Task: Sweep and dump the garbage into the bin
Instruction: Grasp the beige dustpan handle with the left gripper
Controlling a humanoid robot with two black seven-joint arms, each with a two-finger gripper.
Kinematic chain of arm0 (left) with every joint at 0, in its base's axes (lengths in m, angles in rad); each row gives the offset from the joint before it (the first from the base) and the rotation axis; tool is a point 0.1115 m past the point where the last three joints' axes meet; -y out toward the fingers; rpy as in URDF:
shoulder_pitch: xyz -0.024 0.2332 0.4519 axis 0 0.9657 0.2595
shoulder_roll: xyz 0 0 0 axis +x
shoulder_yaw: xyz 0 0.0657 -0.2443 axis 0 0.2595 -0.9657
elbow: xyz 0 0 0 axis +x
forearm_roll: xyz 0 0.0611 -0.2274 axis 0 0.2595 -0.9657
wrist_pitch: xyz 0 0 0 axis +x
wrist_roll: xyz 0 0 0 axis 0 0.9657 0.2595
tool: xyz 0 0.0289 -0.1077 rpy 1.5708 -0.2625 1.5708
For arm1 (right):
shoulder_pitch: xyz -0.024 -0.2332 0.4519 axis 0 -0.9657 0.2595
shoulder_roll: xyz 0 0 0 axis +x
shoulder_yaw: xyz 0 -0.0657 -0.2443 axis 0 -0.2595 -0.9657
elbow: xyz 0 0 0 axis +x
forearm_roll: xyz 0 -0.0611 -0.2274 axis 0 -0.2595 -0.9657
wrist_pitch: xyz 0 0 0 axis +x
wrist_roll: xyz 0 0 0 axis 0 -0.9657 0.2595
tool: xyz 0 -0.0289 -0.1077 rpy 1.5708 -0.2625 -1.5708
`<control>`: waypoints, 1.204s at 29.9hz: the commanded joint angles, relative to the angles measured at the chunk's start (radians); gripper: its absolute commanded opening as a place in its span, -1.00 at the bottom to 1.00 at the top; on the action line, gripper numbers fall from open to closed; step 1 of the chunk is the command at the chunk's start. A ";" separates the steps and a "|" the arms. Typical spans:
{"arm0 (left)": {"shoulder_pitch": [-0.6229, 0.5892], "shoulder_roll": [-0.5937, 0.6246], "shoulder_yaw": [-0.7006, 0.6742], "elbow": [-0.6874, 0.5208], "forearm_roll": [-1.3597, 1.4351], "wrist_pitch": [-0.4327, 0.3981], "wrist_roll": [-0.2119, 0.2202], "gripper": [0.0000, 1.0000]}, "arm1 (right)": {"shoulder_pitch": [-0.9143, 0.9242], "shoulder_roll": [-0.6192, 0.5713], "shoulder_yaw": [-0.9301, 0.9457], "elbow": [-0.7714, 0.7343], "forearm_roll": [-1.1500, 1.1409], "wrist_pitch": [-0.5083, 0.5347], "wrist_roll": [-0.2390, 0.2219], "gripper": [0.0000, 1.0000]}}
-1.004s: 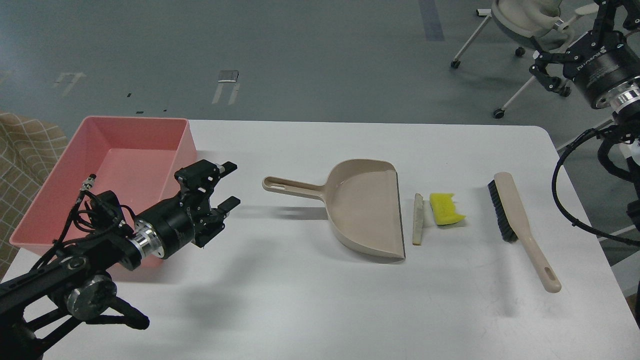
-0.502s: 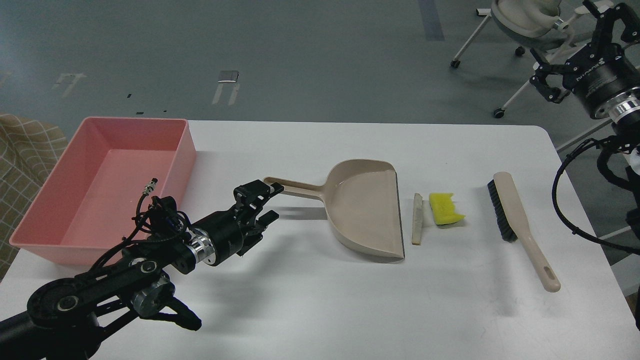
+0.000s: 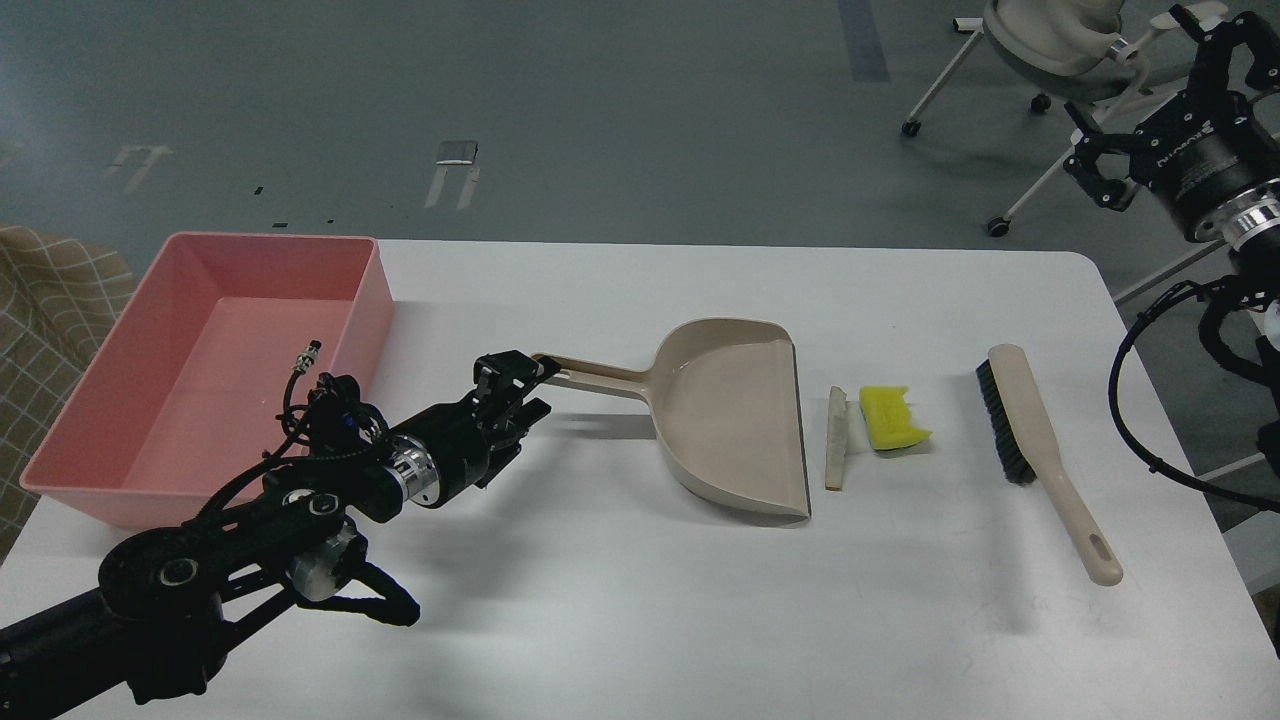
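Note:
The garbage lies to the right of the dustpan's mouth: a thin off-white wedge and, to its right, a yellow sponge piece. The beige dustpan lies flat, handle pointing left. The pink bin stands at the table's far left and looks empty. My left gripper is low over the table at the end of the dustpan handle, fingers apart, the upper finger overlapping the handle's tip. My right gripper is open and empty, raised off the table's far right corner.
A beige brush with black bristles lies right of the sponge, handle toward the front. The white table has a rounded far right corner. An office chair stands behind. Checked fabric lies left of the bin.
My left arm has swung right from the bin's front corner and dropped to the dustpan handle's end, fingers narrowing slightly. The right gripper has shifted slightly. Nothing on the table has moved.

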 commanded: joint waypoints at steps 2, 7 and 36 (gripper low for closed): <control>-0.017 -0.026 -0.001 0.014 -0.001 0.000 0.002 0.14 | 0.000 0.001 0.000 0.000 0.000 0.000 0.000 1.00; -0.024 -0.044 -0.001 0.014 0.001 0.002 0.002 0.20 | 0.000 0.001 0.000 -0.001 0.000 0.000 0.000 1.00; -0.093 -0.136 0.000 0.157 -0.001 0.002 0.002 0.29 | -0.012 -0.001 0.000 -0.001 -0.001 0.000 0.000 1.00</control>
